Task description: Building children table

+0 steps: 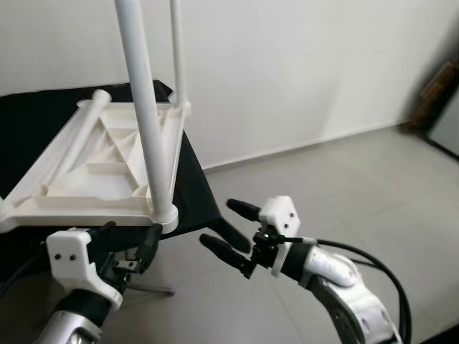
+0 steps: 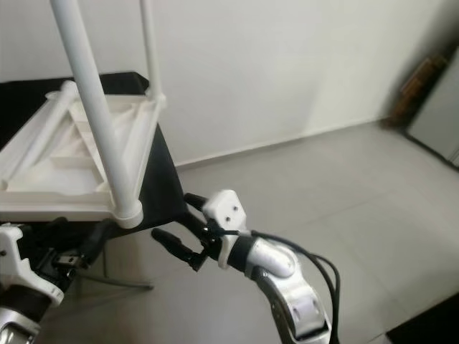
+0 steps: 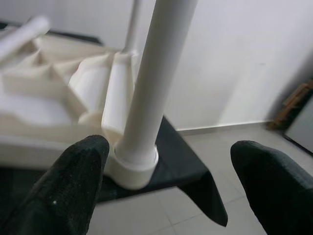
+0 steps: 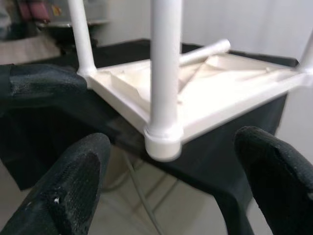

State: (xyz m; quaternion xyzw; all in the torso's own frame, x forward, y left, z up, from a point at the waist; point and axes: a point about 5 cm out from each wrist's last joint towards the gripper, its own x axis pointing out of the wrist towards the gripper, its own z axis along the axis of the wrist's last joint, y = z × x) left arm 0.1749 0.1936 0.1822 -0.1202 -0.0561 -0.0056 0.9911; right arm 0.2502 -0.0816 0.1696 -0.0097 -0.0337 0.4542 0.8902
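**Table upside down, legs going in, one still loose**

Head views: white tabletop (image 1: pixel 93 172) lies underside up at the near right corner of the black-draped surface (image 1: pixel 193 193). One leg (image 1: pixel 147 107) stands in the near corner socket, a second leg (image 1: pixel 176 50) in the far right corner. A third leg (image 1: pixel 75 140) lies loose across the ribbed underside. Left gripper (image 1: pixel 129 247) sits just below the tabletop's near edge, right gripper (image 1: pixel 229 229) just beside the corner, over the floor (image 1: pixel 344 186).

Left wrist: fingers (image 3: pixel 73 186) spread wide, empty, aimed at the near leg's socket.

Right wrist: fingers (image 4: pixel 68 191) spread, empty, same leg between them but apart.

Judgement: roughly half done; loose leg still needs seating, fourth unclear, then flip.
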